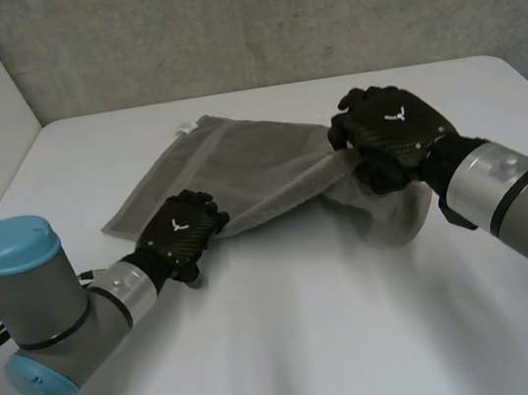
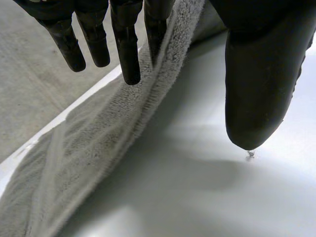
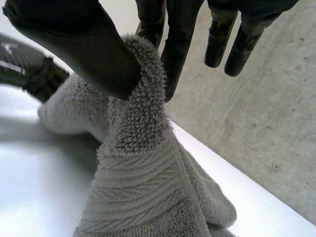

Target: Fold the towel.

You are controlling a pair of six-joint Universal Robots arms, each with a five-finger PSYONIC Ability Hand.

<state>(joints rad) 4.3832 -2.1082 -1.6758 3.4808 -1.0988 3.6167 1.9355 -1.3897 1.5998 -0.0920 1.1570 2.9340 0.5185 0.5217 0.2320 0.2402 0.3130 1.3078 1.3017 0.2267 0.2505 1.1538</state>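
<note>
Toward the far edge of the worktop, your right hand pinches a lifted corner of the towel, but your left hand lies straight-fingered on its near edge, thumb apart, so that side may slip and skew the fold.

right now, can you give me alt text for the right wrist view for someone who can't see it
The right hand pinches a bunched fold of grey towel between thumb and fingers, holding it above the white table. The rest hangs below in folds, a concrete wall behind.
</note>
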